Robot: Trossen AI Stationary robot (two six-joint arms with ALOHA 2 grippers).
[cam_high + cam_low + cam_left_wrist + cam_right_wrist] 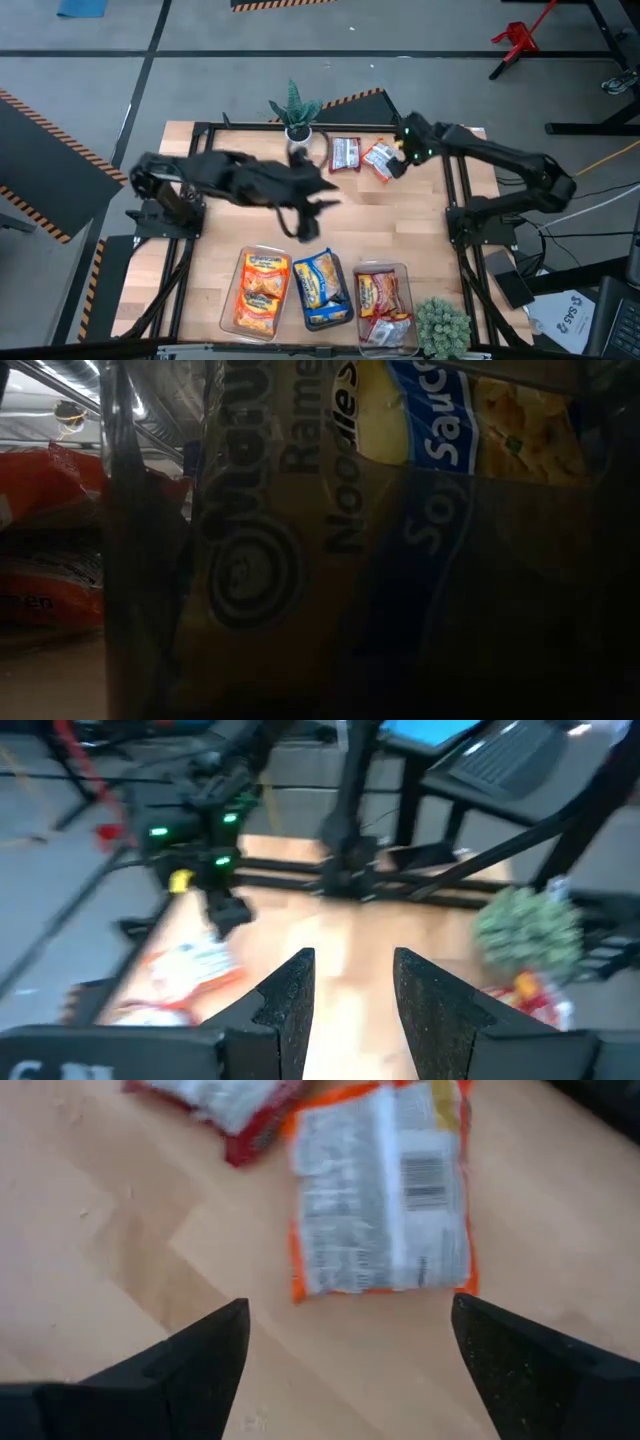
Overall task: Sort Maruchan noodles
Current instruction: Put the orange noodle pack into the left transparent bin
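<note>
Near the bench's far edge, the right gripper [345, 1345] hangs over an orange noodle packet [385, 1195] (printed back upward), fingers spread wide, gripping nothing. The left gripper [350, 1005], mid-bench, stands part-open and empty.

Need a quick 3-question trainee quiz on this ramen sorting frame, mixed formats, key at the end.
1. True or false: the right end effector is shut on a packet.
2. How many noodle packets lie loose on the table outside the bins? A) none B) two C) five
3. Fill in: the bin on the left holds ____ packets.

Key:
1. False. Its fingers stand wide open above the orange-edged packet, not touching it.
2. B. That packet and the red-and-silver packet lie at the table's far edge near the potted plant.
3. Orange. The middle bin holds blue-and-yellow ones, the right bin red ones. The left end effector holds nothing.
</note>
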